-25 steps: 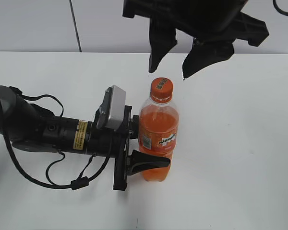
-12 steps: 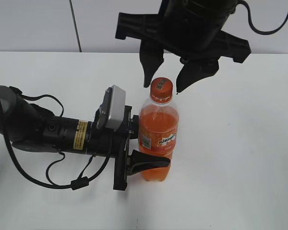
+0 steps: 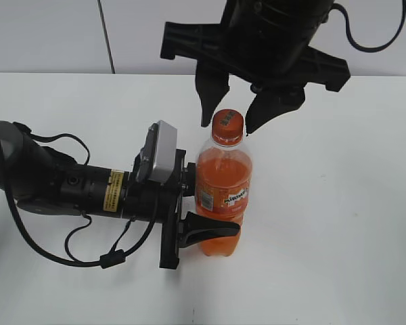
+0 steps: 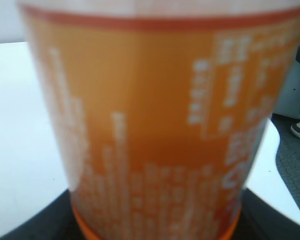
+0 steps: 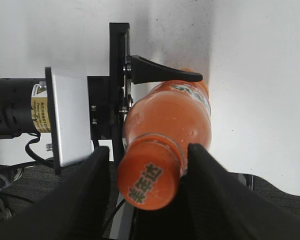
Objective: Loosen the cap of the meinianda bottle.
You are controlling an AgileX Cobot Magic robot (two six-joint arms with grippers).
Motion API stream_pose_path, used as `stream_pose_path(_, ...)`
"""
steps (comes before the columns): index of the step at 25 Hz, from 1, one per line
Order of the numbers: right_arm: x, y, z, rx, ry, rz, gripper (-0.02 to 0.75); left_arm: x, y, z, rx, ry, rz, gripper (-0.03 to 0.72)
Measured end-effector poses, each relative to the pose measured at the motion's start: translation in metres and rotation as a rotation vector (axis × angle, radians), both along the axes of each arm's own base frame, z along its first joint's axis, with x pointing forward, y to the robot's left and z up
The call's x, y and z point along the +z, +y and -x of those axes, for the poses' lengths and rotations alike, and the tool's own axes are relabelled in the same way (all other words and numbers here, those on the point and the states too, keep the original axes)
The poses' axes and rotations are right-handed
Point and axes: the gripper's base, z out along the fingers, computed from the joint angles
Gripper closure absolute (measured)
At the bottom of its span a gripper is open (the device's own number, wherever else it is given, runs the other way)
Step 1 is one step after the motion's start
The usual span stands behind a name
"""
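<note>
Left end effector (image 3: 213,230) is clamping the tall orange-filled clear plastic meinianda bottle (image 3: 222,196); open right end effector (image 3: 227,116) is straddling its small round orange screw cap (image 3: 227,126) and should close squarely before twisting.

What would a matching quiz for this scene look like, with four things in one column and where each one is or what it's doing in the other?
Things:
1. cap
2. left gripper
3. right gripper
4. bottle

States:
A. shut on the bottle's lower body
B. upright on the table
C. open, one finger on each side of the cap
D. on the bottle's neck

Pairs: 1-D, 2-A, 3-C, 4-B
</note>
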Motion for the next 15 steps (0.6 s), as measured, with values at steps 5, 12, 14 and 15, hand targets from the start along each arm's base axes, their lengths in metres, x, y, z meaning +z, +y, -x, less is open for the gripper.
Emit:
stream_pose_path(5, -0.0005, 0.0006, 0.0003, 0.005, 0.004, -0.003, 0.427, 0.0, 0.0, 0.0, 0.0, 0.0, 0.0, 0.291)
stream_pose_path(12, -0.0018, 0.0011, 0.0013, 0.099, -0.008, 0.008, 0.458, 0.0, 0.0, 0.0, 0.0, 0.0, 0.0, 0.291)
stream_pose_path(14, -0.0018, 0.0012, 0.0014, 0.164, -0.024, 0.019, 0.458, 0.0, 0.0, 0.0, 0.0, 0.0, 0.0, 0.291)
stream_pose_path(15, -0.0018, 0.0013, 0.0014, 0.203, -0.035, 0.024, 0.458, 0.0, 0.0, 0.0, 0.0, 0.0, 0.0, 0.291)
